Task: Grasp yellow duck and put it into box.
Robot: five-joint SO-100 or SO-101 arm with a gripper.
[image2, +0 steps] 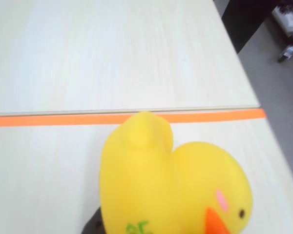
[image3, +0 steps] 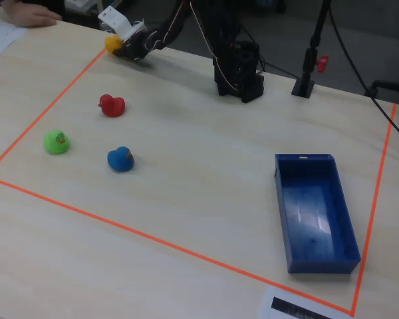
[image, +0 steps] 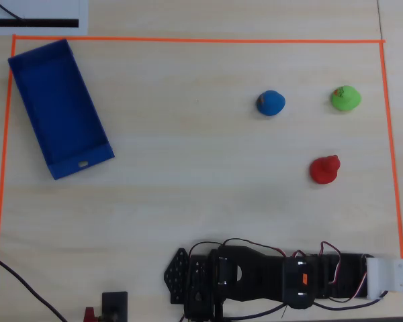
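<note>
Wrist view: the yellow duck [image2: 173, 187] fills the lower frame directly at the gripper, body at left, head with orange beak and pink cheek at lower right; a dark edge shows beneath it. Whether the jaws are pinching the duck or merely resting around it cannot be told, since no fingertip is clearly visible. Just beyond the duck runs the orange tape line [image2: 63, 119], with bare table [image2: 112, 53] past it.

Fixed view: the gripper [image3: 123, 45] sits low at the tape border, with the yellow duck [image3: 113, 44] at its tip. Nearest to the gripper is the red duck [image3: 112, 105], then the blue duck [image3: 120, 159] and the green duck [image3: 56, 141], all apart from one another. The box [image3: 316, 211] lies well away across the table, past the arm's base; nothing stands on the open surface between.

Overhead view: the arm [image: 275, 275] reaches out to the right along the lower edge; the box [image: 59, 107] is at far left.
</note>
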